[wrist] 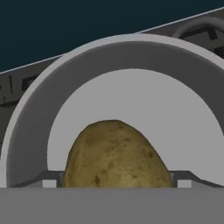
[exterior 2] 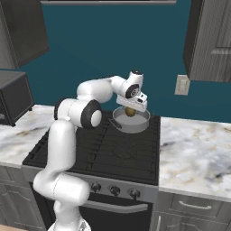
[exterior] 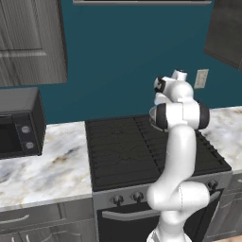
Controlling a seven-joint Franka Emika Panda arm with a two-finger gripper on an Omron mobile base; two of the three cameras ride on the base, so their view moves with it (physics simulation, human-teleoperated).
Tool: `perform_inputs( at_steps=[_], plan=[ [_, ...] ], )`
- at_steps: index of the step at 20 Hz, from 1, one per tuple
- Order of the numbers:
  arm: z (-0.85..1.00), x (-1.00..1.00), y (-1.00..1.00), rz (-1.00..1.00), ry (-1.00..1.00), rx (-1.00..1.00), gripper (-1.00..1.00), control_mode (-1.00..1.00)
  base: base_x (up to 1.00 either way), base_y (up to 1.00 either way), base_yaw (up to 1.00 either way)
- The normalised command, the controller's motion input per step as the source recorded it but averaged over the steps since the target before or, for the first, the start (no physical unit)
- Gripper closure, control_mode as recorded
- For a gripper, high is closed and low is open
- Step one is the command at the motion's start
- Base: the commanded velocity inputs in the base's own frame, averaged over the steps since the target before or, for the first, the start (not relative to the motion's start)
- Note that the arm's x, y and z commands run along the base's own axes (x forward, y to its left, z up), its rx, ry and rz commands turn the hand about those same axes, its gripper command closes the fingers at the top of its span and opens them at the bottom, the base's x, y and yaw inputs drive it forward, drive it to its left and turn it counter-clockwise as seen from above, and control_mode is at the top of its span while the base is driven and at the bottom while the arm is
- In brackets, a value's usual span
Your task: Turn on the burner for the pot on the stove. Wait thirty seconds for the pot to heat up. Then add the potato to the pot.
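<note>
Glossy white arm (exterior 2: 63,149) w/ rounded links, dark joint bands.

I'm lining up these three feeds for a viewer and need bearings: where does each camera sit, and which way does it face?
Left base view: behind the arm's left, facing the stove; the arm rises lower right.
Right base view: behind its right, facing the same stove, the pot and the gripper; the arm rises lower left.
Hand view: on the hand, looking along the fingers at the potato over the pot.

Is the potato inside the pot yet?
Not yet resting inside. The potato sits between the pincer tips, right above the pot's pale inside. It does not touch the bottom.
</note>
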Motion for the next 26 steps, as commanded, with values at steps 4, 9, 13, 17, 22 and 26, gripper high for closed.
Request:
perform_inputs(
  at_steps=[4, 9, 13, 17, 22, 26],
  plan=[
    [-0.31, 0.11, 0.0, 0.0, 0.0, 0.0, 1.0, -1.0, 0.0, 0.0, 0.0],
    [-0.21, 0.19, -0.07, 0.0, 0.0, 0.01, 1.0, -1.0, 0.0, 0.0, 0.0],
    [-0.16, 0.19, -0.14, 0.0, 0.01, 0.02, 1.0, -1.0, 0.0, 0.0, 0.0],
    [-0.12, 0.13, -0.11, 0.0, 0.04, 0.02, 1.0, -1.0, 0.0, 0.0, 0.0],
    [-0.13, 0.02, -0.04, 0.0, 0.03, 0.0, -1.0, -1.0, 0.0, 0.0, 0.0],
    [0.0, -0.08, -0.18, 0.0, -0.01, 0.07, -1.0, -1.0, 0.0, 0.0, 0.0]
  ],
)
